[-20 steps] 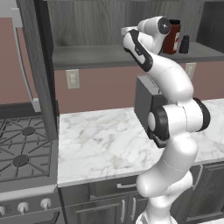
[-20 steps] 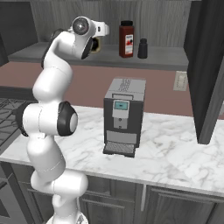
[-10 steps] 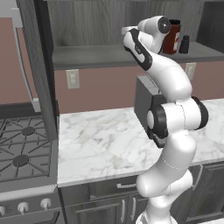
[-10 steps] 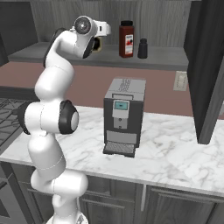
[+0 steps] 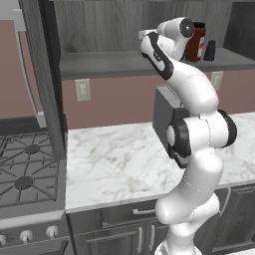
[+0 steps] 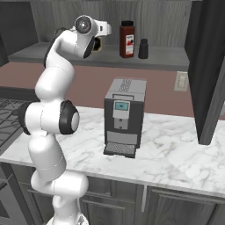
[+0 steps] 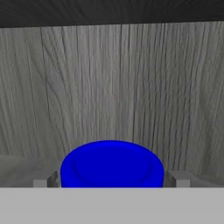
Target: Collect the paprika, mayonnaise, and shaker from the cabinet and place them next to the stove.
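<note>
Little has shifted since the earlier frames: your arm stays stretched up to the cabinet [image 5: 129,35] shelf and the fingers have begun to edge inward. From left to right, the stove [image 5: 22,174] sits at the counter's left end, well apart from everything you need. On the shelf board the mayonnaise [image 7: 112,164] comes first, its blue lid low and centred in the hand view between the two finger tips. The gripper [image 7: 112,178] straddles the jar with its jaws nearly at full spread; you cannot yet call it a grip, since a sliver of gap seems to remain on each side. Further right along the shelf stand the paprika [image 6: 127,39] and, just beside it, the shaker [image 6: 143,48], both upright and untouched.

To do this step well, keep the lid centred between the fingers [image 7: 180,178] and close squarely on the jar's body rather than the lid edge, which I judge could slip. Lift only once both pads are seated.

Your arm rises from the base, bends at the elbow about level with the coffee machine [image 6: 123,116], and reaches the wrist horizontally into the cabinet toward its back wall.
</note>
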Robot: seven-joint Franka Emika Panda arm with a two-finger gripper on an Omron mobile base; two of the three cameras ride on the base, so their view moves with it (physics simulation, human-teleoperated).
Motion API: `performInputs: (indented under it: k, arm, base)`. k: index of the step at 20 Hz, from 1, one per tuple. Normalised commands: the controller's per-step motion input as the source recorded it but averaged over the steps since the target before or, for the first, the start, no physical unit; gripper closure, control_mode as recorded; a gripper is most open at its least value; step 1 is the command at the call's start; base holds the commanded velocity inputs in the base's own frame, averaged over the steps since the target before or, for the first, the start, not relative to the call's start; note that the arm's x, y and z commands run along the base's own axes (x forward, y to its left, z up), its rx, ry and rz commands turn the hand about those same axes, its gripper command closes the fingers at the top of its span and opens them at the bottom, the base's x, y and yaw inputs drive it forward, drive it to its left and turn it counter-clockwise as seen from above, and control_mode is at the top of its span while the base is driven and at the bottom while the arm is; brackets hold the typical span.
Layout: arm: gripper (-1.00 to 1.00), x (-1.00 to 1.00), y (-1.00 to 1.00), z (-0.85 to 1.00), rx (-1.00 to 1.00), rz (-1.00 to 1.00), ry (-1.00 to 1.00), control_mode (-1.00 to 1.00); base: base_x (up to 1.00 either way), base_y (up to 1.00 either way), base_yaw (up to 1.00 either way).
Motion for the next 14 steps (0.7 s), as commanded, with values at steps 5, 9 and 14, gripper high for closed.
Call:
performInputs:
  k: [5,9,14]
  arm:
    - [1.00,0.00,0.00,0.00,0.00,0.00,0.00,-1.00]
    - [1.00,-0.25,0.00,0.00,0.00,0.00,-0.05,-1.00]
    - [1.00,-0.61,0.00,0.00,0.00,0.00,-0.13,-1.00]
  base:
    - [0.00,0.00,0.00]
    - [0.00,0.00,0.00]
    - [0.00,0.00,0.00]
